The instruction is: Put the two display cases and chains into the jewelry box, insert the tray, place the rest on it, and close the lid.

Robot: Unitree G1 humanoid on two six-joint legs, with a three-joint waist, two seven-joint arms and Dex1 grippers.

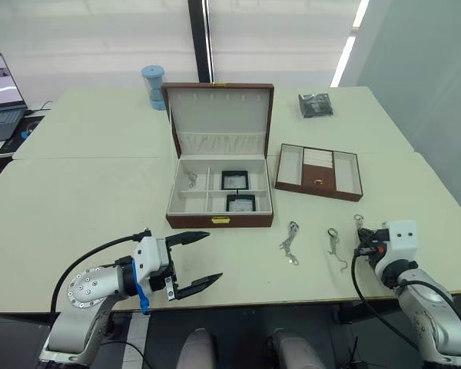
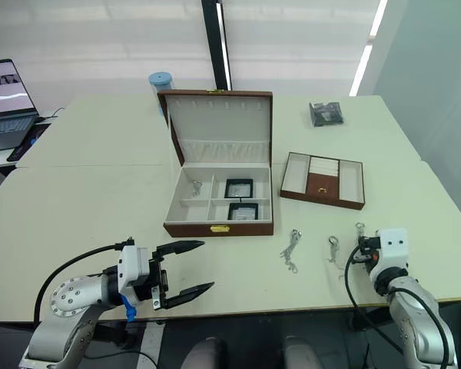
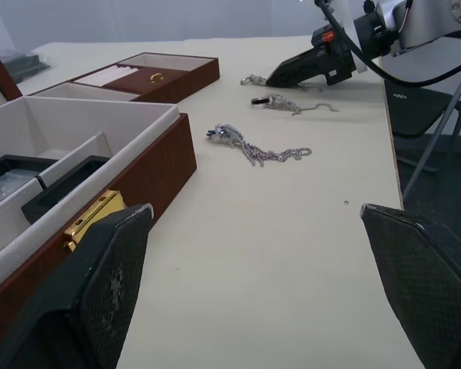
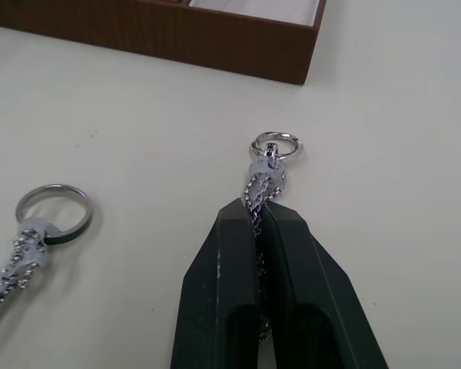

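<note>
Right hand (image 4: pixel 263 219) pinches a thin silvery chain (image 4: pixel 267 165) on the cream bench (image 1: pixel 77 192) — presumably to carry it to the open reddish-brown jewelry box (image 1: pixel 219 219) — while the left hand (image 1: pixel 196 263) waits spread.

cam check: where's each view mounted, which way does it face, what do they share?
Left/right eye: head, looking down over the table; jewelry box open, tray, both arms.
Left wrist: along the open left gripper, across the table to the chains.
Right wrist: down on the right gripper, shut on a chain.
Shared: the tray and loose chains; the left wrist view also catches the right gripper.
</note>
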